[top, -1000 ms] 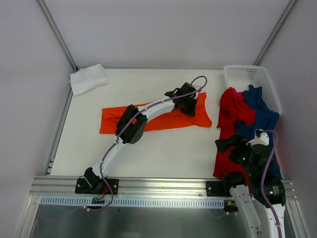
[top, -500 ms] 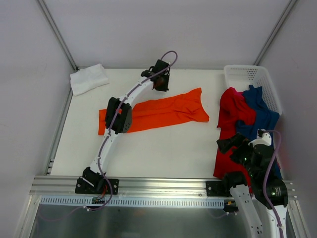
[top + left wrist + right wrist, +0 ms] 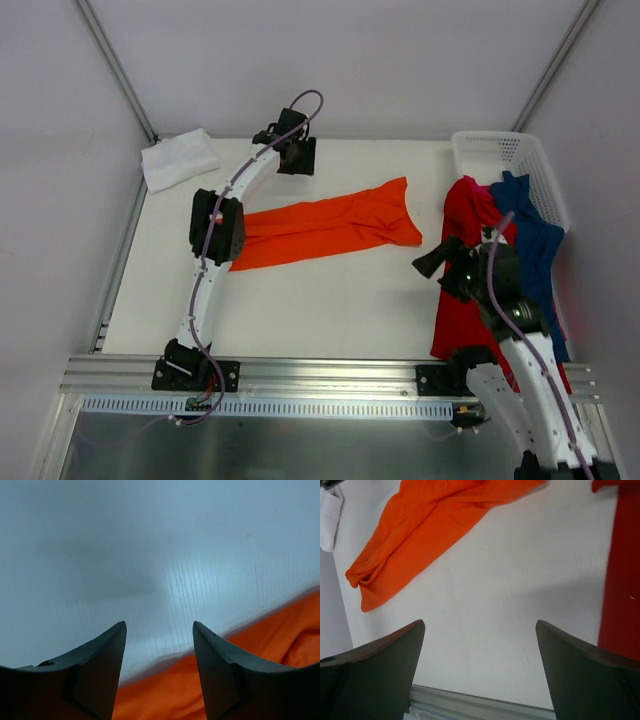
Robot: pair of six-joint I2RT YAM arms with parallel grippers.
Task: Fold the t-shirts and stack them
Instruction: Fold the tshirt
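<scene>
The orange t-shirt [image 3: 330, 228] lies in a long, loosely folded strip across the middle of the table. My left gripper [image 3: 297, 152] hovers past its far edge near the back of the table, open with nothing between its fingers; in the left wrist view [image 3: 159, 625] orange cloth [image 3: 170, 690] shows below the tips. A folded white t-shirt [image 3: 178, 158] sits at the back left corner. The red t-shirt [image 3: 462, 225] and dark blue t-shirt [image 3: 530, 240] hang out of the basket at the right. My right gripper [image 3: 430, 262] is open over bare table beside the red cloth [image 3: 620, 580].
A white perforated basket [image 3: 500, 150] stands at the back right corner. An aluminium rail [image 3: 320, 375] runs along the table's near edge. Grey walls close in the back and both sides.
My left gripper has opened, let go of the orange shirt's right part and moved to the back left. The right arm has swung forward and left over the table.
</scene>
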